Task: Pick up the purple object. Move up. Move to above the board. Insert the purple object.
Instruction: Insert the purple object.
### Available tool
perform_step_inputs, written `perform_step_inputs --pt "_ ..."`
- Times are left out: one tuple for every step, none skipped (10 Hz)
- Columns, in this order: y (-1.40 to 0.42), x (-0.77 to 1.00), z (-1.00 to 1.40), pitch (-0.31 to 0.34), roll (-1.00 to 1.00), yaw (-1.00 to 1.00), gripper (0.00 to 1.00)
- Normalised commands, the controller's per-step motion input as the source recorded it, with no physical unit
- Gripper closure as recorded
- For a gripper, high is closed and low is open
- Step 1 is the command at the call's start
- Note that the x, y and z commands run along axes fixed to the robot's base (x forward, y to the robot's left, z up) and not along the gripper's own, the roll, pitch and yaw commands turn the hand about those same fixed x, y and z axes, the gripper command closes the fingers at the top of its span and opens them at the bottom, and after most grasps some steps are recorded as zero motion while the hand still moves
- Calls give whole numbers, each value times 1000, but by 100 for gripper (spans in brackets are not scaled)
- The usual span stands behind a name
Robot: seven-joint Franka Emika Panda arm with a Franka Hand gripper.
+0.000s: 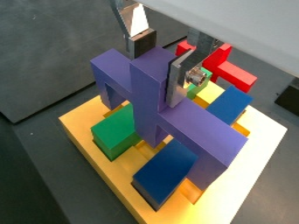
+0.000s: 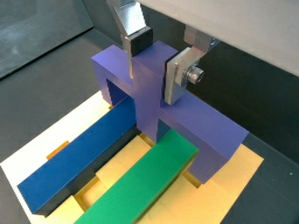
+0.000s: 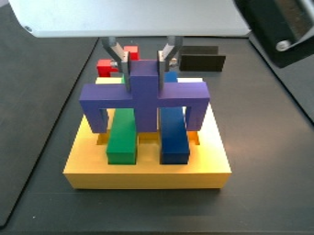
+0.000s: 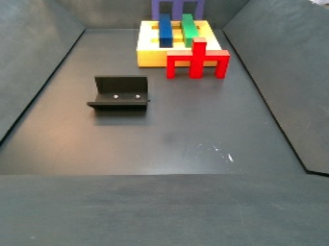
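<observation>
Two silver jaws of the gripper [image 2: 160, 59] pinch the central bar of the purple object [image 2: 163, 109], keeping it upright while its legs hover above the board [image 3: 147, 165] directly below.

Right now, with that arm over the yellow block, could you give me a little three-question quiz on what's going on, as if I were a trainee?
1. True or false: the gripper has its silver fingers on either side of the upright bar of the purple object.
2. Which two long pieces lie on the board under the purple object's bridge? A) green bar and blue bar B) two red bars C) black and white bars
3. Fill in: in a side view, the red cross-shaped block stands next to the board, on the dark ____.

Key: 1 true; 2 A; 3 floor.
</observation>
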Motion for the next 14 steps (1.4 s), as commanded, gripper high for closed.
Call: perform_step_inputs --pt "0 0 0 0 -61 0 100" --pt "0 46 -63 -29 -77 0 100" --pt "0 103 -203 -20 -66 0 100" --pt "0 89 -126 0 -57 0 100" --pt "0 126 -60 0 -49 0 100" --pt "0 20 -134 0 -34 0 100" --pt "9 -66 -223 -31 -24 0 100" --pt "3 -106 -280 -49 -20 0 100" --pt "0 -63 -326 -51 -46 0 100" --pt "-46 0 -183 -19 -100 57 100" --pt "-137 111 -89 0 -159 83 100" --pt "-37 180 -114 0 -140 31 100" --pt "0 63 -157 0 -106 0 100" --pt "69 0 -203 0 -79 0 100"
